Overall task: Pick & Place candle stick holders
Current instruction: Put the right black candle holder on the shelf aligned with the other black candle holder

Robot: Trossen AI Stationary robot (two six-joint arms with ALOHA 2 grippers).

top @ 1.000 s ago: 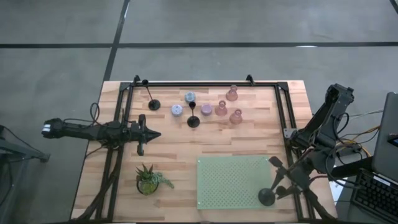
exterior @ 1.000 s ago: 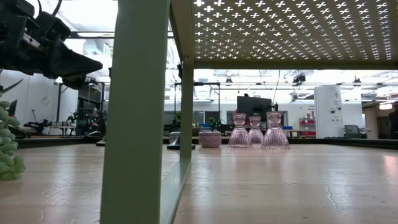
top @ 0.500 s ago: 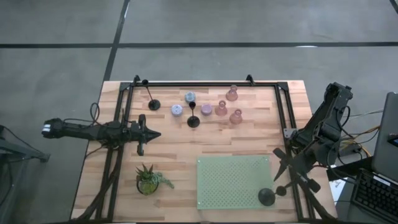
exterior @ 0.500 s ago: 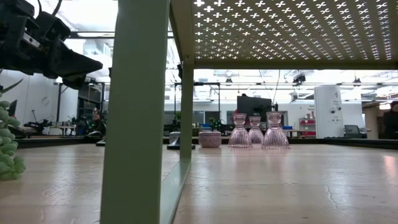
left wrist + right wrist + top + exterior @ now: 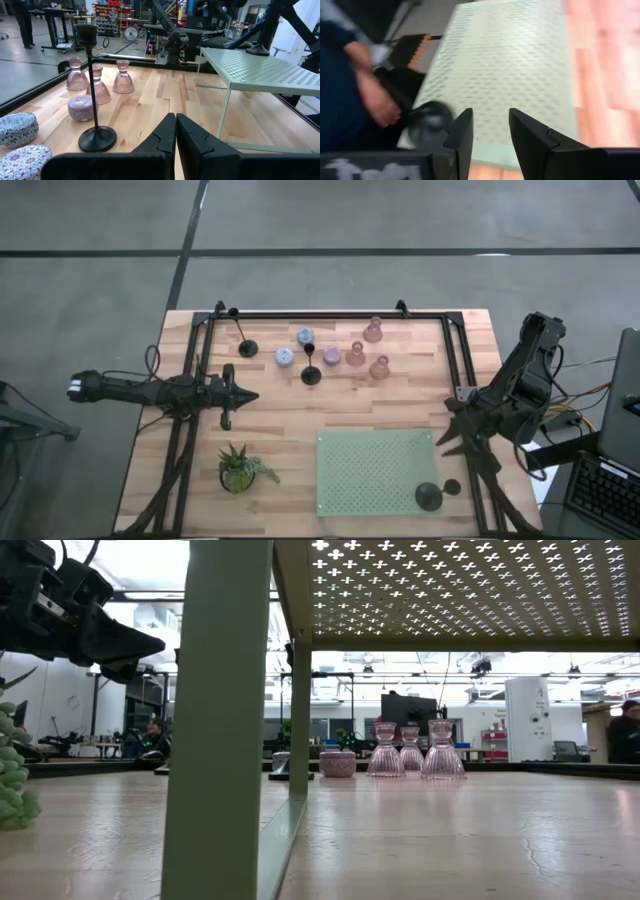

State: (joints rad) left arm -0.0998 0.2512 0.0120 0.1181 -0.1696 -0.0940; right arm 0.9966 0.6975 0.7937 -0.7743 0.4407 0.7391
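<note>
one black candle stick holder [image 5: 429, 497] stands on the green perforated stand [image 5: 375, 470], near corner. right gripper [image 5: 455, 442] empty, fingers spread, beside the stand. left gripper [image 5: 232, 395] pressed together, idle. placing appears done; next, fetch from the far cluster [image 5: 330, 352].

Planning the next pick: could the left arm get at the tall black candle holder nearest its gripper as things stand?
Probably yes. The left gripper, fingers shut, points toward the black candle holder across bare table. It would need to open first.
</note>
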